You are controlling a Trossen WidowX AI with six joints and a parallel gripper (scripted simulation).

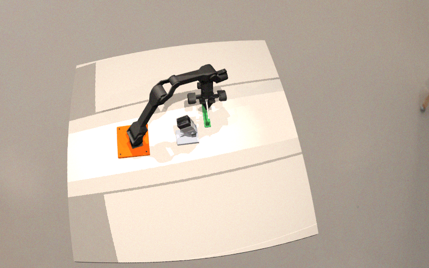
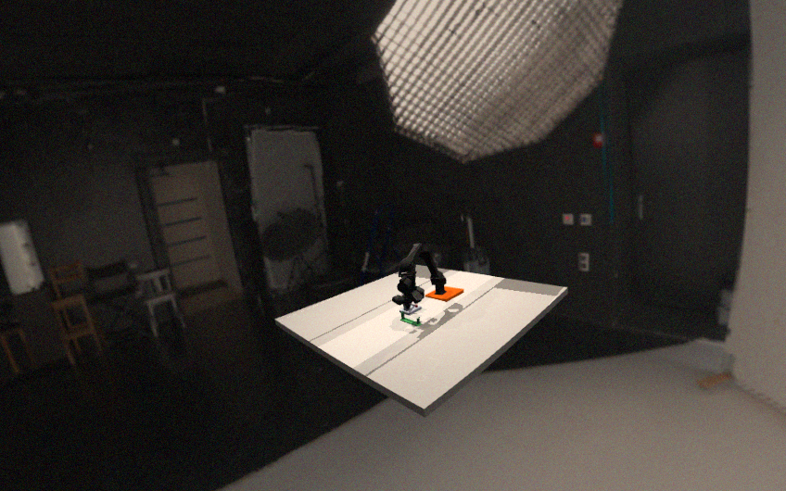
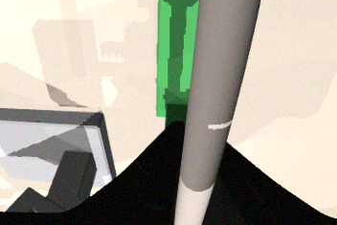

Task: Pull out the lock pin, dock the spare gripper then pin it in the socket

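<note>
My gripper [image 1: 207,107] [image 3: 187,133] is shut on the grey lock pin [image 1: 208,115] [image 3: 217,68] above the green cradle [image 1: 204,116] [image 2: 410,321] [image 3: 164,68]. The pin is tilted, and its length crosses in front of my fingers in the wrist view. The exact contact and the pin's head are hidden. A dark block [image 1: 184,122] stands over the pale mount plate [image 1: 186,141] [image 3: 107,156], to the left of the cradle. I cannot tell the socket from the spare gripper there.
My arm's orange base plate [image 1: 122,146] [image 2: 453,292] lies left of the mount on the pale table [image 1: 209,206] [image 2: 444,359]. The dark block rises close beside my fingers. Shadow bands and bright light cross the table.
</note>
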